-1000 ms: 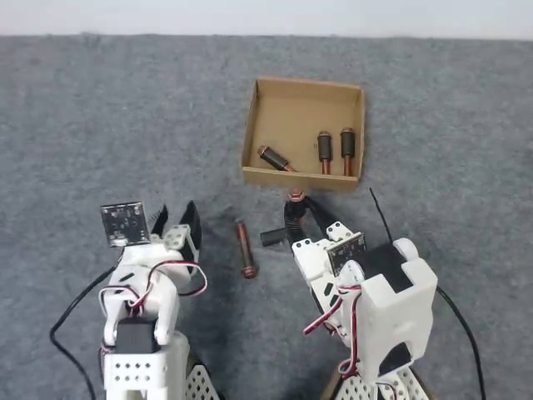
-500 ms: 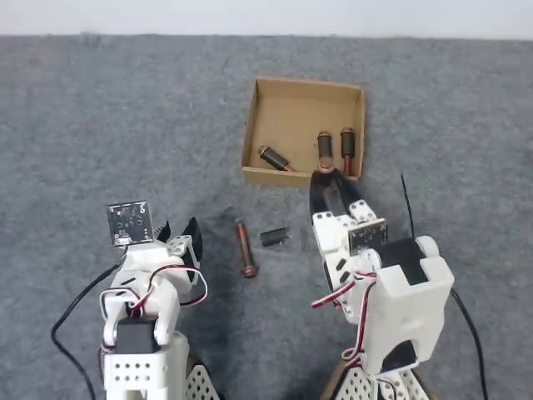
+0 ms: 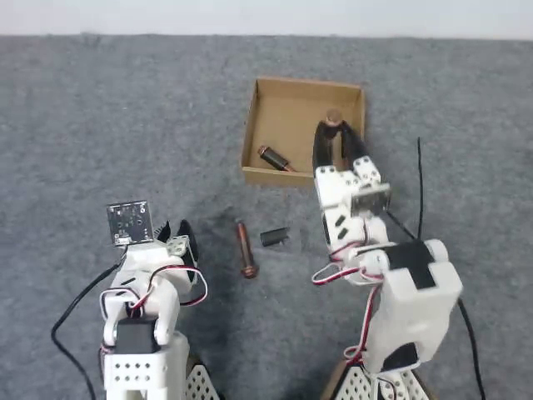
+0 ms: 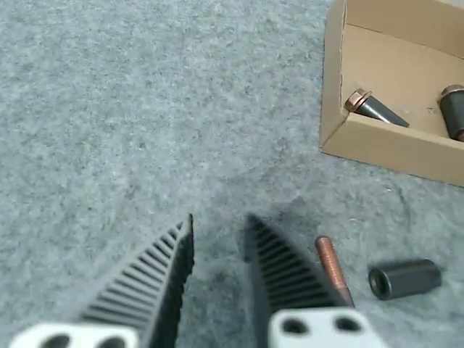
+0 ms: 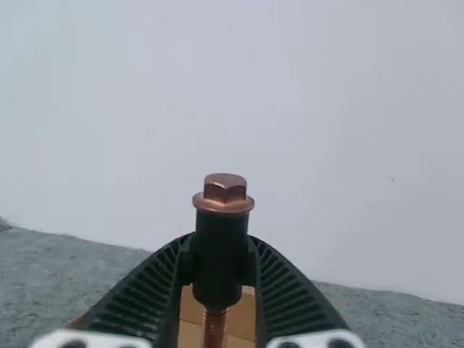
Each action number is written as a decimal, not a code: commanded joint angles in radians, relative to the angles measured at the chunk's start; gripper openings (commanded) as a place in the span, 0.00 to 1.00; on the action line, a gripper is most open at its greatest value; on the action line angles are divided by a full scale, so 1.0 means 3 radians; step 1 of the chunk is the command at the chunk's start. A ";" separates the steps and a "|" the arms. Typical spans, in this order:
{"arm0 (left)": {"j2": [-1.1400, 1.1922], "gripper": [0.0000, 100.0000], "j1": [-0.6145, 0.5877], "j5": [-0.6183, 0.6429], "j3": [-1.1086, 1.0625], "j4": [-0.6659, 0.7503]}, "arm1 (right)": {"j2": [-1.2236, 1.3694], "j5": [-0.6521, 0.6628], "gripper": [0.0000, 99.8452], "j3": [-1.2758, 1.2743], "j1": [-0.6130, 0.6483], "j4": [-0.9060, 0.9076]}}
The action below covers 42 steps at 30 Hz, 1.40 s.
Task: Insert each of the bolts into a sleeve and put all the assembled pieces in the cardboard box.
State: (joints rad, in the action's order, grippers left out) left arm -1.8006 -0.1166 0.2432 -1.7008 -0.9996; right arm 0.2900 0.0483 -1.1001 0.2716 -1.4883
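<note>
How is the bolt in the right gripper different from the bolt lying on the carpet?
The gripped bolt, in the right gripper, is sleeved in black; the carpet bolt is bare, with a loose sleeve lying beside it, apart. The gripped bolt is held raised over the cardboard box; the carpet bolt lies flat in front of the box. Both are copper-coloured with a flanged head.

Cardboard box [image 3: 291, 112], open top: one sleeved bolt [image 3: 273, 157] lies diagonal inside; second sleeved bolt [image 5: 220, 239] clamped in right gripper [image 3: 334, 137] above box, copper head past the tips. Bare copper bolt [image 3: 244, 248] and black sleeve [image 3: 274, 237] lie just apart on tabletop [image 3: 125, 100]
</note>
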 commanded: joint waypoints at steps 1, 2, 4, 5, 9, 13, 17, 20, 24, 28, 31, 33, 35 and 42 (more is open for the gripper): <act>-0.0051 0.01 0.0005 -0.0169 0.0054 0.0164 | -0.0703 0.0056 0.01 0.0384 -0.0043 0.0846; -0.0051 0.02 0.0005 -0.0230 0.0054 0.0174 | -0.0841 0.0056 0.01 0.0450 -0.0033 0.1087; -0.0051 0.02 0.0005 -0.0332 0.0054 0.0179 | -0.1092 0.0056 0.01 0.0598 -0.0028 0.1644; -0.0051 0.02 0.0005 -0.0373 0.0054 0.0179 | -0.1215 0.0056 0.01 0.0685 -0.0033 0.1987; -0.0051 0.02 0.0005 -0.0419 0.0054 0.0179 | -0.1516 0.0056 0.01 0.1197 -0.0049 0.3470; -0.0051 0.02 0.0005 -0.0419 0.0054 0.0179 | -0.1440 0.0056 0.01 0.1918 -0.0018 0.4810; -0.0051 0.02 0.0005 -0.0419 0.0054 0.0179 | -0.1020 0.0056 0.01 0.2772 0.0018 0.5894; -0.0051 0.02 0.0005 -0.0419 0.0054 0.0174 | -0.0601 0.0041 0.01 0.3422 0.0013 0.6534; -0.0051 0.02 0.0005 -0.0419 0.0054 0.0174 | -0.0074 0.0036 0.01 0.4209 0.0028 0.7240; -0.0051 0.02 0.0005 -0.0419 0.0054 0.0169 | 0.0401 0.0026 0.01 0.4854 0.0038 0.7807; -0.0051 0.02 0.0005 -0.0419 0.0054 0.0174 | 0.0713 -0.0230 0.01 0.5263 0.0038 0.8135; -0.0051 0.02 0.0005 -0.0419 0.0054 0.0174 | 0.0908 -0.0409 0.01 0.5498 0.0038 0.8324; -0.0051 0.02 0.0005 -0.0419 0.0054 0.0179 | 0.1092 -0.0481 0.01 0.5708 0.0069 0.8523; -0.0051 0.02 0.0005 -0.0419 0.0054 0.0179 | 0.1568 -0.0496 0.01 0.6153 0.0161 0.9065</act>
State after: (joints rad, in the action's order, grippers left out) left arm -1.8006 -0.1166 0.1250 -1.7008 -0.9797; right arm 0.7687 -0.0867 0.6429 0.3053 1.1861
